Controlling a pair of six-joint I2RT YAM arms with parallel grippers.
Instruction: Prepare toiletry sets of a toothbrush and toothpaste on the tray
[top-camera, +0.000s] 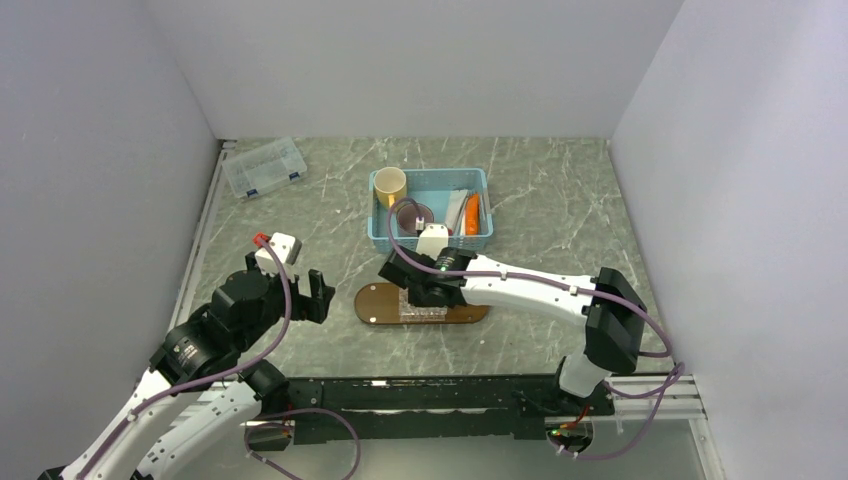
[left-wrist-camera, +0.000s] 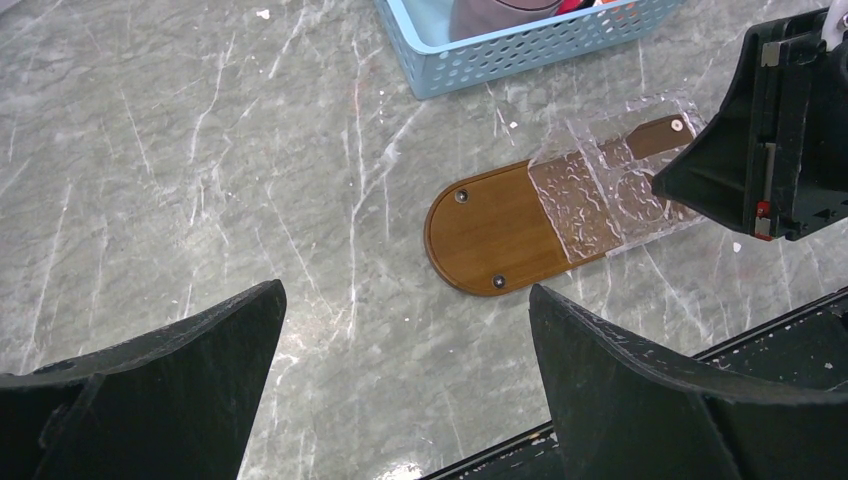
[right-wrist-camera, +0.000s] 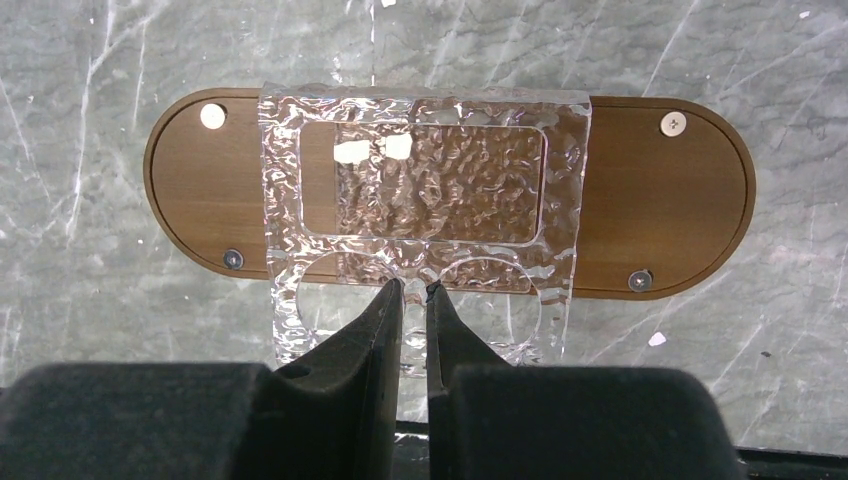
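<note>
The toothbrush (top-camera: 456, 210) is seen lying in the light-blue basket (top-camera: 480, 241) just behind the tray (top-camera: 375, 302), its long axis pointed away from the tray, beside the orange tube (top-camera: 472, 213). The right end effector (right-wrist-camera: 417, 292) is poised over the tray's near edge, almost closed, apparently pinched on the near wall of the clear holder (right-wrist-camera: 430, 180), and is judged the nearer one. The left end effector (left-wrist-camera: 402, 295) is spread fully, empty, left of the tray.

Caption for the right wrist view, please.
Right gripper, nearly shut, appears to pinch the near side of the clear holder lying across the dark wooden tray.
</note>
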